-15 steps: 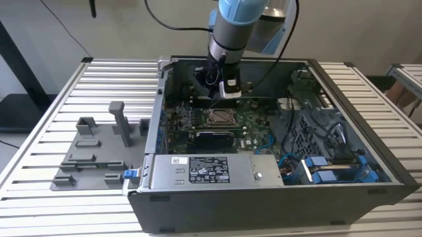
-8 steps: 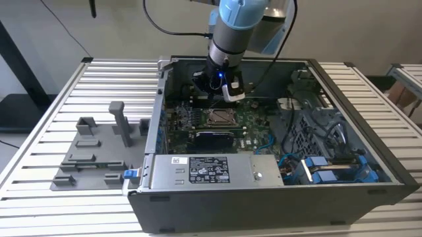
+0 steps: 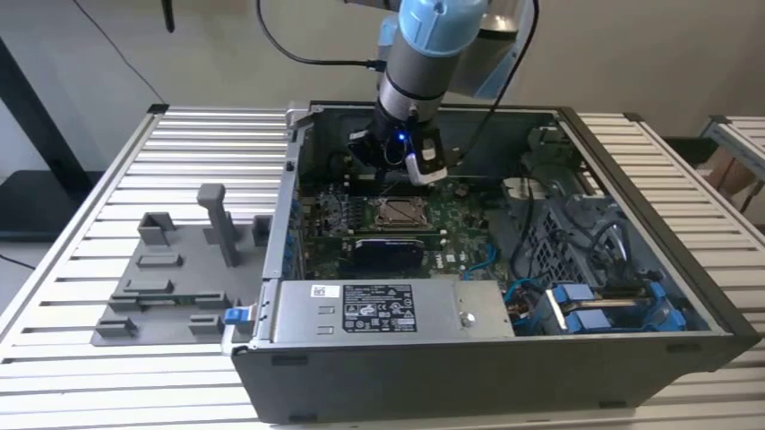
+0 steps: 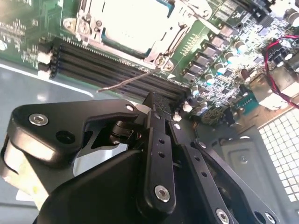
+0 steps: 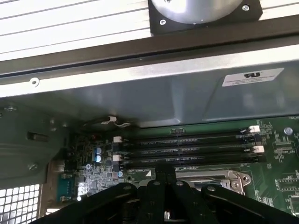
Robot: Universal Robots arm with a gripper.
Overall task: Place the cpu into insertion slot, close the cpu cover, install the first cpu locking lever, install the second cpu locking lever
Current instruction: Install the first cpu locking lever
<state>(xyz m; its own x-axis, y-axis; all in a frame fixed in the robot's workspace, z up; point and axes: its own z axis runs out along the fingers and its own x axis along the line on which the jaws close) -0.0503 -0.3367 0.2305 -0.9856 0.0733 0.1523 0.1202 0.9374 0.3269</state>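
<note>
Seemingly the first locking lever (image 4: 125,83) is the step in hand. It is a thin wire rod, unlatched, with its long axis slanting across the memory slots (image 4: 93,57) and its free tip pointing away from the corner of the insertion slot (image 4: 159,59). The cpu (image 4: 128,23) lies flat in that slot. The gripper (image 4: 157,101), clenched on nothing, hovers just beside the rod. I judge it best to press near the free tip and steer the rod under its catch, not to shove straight down. The computer case (image 3: 478,358) stands on the slatted surface (image 3: 179,152).
</note>
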